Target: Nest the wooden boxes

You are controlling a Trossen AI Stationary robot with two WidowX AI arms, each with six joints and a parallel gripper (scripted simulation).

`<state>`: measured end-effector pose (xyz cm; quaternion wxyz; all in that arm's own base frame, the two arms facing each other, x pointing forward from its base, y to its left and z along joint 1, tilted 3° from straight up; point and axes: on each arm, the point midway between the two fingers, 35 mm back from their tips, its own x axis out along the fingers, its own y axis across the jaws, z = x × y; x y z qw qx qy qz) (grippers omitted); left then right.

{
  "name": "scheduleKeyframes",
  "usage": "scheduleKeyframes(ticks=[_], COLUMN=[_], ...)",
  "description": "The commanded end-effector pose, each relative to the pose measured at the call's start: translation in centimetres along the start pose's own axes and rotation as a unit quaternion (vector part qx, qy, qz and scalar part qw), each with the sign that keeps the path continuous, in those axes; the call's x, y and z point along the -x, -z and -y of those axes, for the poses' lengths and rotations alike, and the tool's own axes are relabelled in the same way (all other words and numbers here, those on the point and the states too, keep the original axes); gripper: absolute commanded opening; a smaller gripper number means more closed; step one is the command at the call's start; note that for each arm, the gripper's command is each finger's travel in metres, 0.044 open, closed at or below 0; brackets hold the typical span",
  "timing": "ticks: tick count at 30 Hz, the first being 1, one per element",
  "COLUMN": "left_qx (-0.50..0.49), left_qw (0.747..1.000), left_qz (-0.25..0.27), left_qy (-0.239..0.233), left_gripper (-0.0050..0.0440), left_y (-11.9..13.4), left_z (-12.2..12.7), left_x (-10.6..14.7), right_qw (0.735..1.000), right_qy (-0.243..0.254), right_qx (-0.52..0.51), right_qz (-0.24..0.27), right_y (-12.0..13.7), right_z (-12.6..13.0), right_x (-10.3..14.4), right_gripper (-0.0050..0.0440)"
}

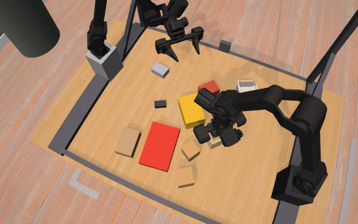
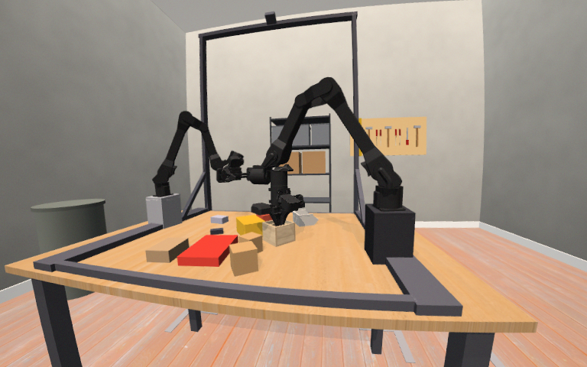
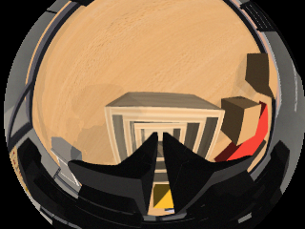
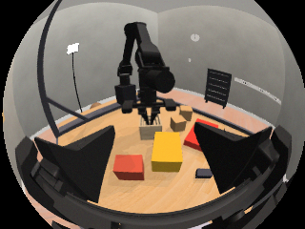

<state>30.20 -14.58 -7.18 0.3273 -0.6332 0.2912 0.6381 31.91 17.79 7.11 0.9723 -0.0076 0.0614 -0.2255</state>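
Note:
A pale wooden box (image 1: 215, 143) (image 2: 283, 236) (image 3: 162, 100) (image 4: 151, 133) stands upright on the table, open side up. The left wrist view shows smaller wooden rims nested inside it, the innermost one (image 3: 145, 125) near my fingertips; whether they all sit flat is partly hidden. My left gripper (image 2: 279, 223) (image 3: 159, 135) points down into the nest with its fingertips almost together and no held thing visible between them. In the top view its body hides much of the nest. My right gripper (image 1: 188, 57) is open and empty, high over the far side of the table.
A yellow block (image 1: 191, 109) (image 4: 167, 145) and a tan block (image 1: 190, 150) flank the nest. A flat red block (image 1: 159, 146), other tan blocks, a smaller red block (image 4: 129, 164), a dark block (image 1: 160, 103) and a lilac block (image 1: 159, 69) lie around. A whitish open container (image 1: 246, 85) (image 2: 305, 217) lies behind.

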Motion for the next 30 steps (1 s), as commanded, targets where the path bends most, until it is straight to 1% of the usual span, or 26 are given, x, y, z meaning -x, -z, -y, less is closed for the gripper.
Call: scheduleKeyframes(ticks=[1, 8, 10, 13, 15, 16, 21, 26, 30], left_qx=[0.001, -0.006, -0.038, -0.141, -0.141, -0.188, -0.291, -0.392, -0.468], left_qw=[1.0, 1.0, 0.999, 0.99, 0.99, 0.982, 0.956, 0.92, 0.883], left_qz=[-0.012, -0.014, -0.022, -0.02, -0.02, -0.02, -0.019, -0.017, -0.016], left_qy=[0.006, 0.007, 0.011, 0.013, 0.013, 0.013, 0.014, 0.016, 0.017], left_gripper=[0.0, 0.0, 0.0, 0.0, 0.0, -0.0001, -0.0003, -0.0005, -0.0035], left_y=[0.5, 0.6, 1.1, 1.3, 1.3, 1.3, 1.4, 1.5, 1.5], left_z=[0.3, 0.3, 0.6, 0.6, 0.6, 0.6, 0.6, 0.7, 0.7], left_x=[0.7, 0.9, 1.7, 2.5, 2.5, 2.8, 3.9, 4.7, 5.4], right_qw=[1.0, 1.0, 1.0, 1.0, 1.0, 1.0, 1.0, 1.0, 1.0], right_qy=[0.0, 0.0, 0.0, 0.0, 0.0, 0.0, 0.0, 0.0, 0.0], right_qx=[-0.004, -0.004, -0.004, -0.004, -0.004, -0.004, -0.004, -0.004, -0.004], right_qz=[0.002, 0.002, 0.002, 0.002, 0.002, 0.002, 0.002, 0.002, 0.002], right_y=[-0.3, -0.3, -0.3, -0.3, -0.3, -0.3, -0.3, -0.3, -0.3], right_z=[0.0, 0.0, 0.0, 0.0, 0.0, 0.0, 0.0, 0.0, 0.0], right_x=[0.1, 0.1, 0.1, 0.1, 0.1, 0.1, 0.1, 0.1, 0.1], right_gripper=[0.04, 0.04, 0.04, 0.04, 0.04, 0.04, 0.04, 0.04, 0.04])
